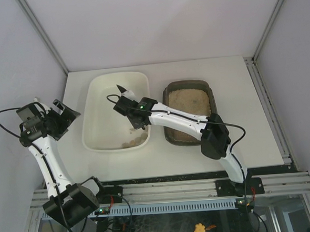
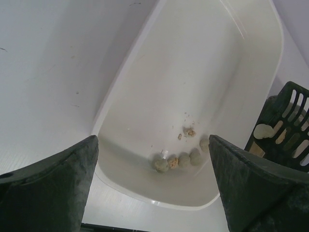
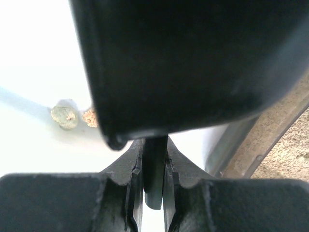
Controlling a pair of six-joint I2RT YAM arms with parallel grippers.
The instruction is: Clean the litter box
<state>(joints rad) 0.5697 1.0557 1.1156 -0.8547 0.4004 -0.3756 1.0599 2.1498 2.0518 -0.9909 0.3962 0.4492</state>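
Pinching the handle of the black scoop (image 3: 193,63) tightly between the jaws of the right gripper (image 3: 154,164), above the cream tub (image 1: 99,114). Carrying one pale clump (image 2: 264,131) on the slotted blade. Holding the left gripper (image 1: 67,112) with jaws spread wide, at 9 o'clock of the tub, gripping nothing. Finding the litter box (image 1: 187,84), with beige litter inside, at 3 o'clock of the tub, just beside it.
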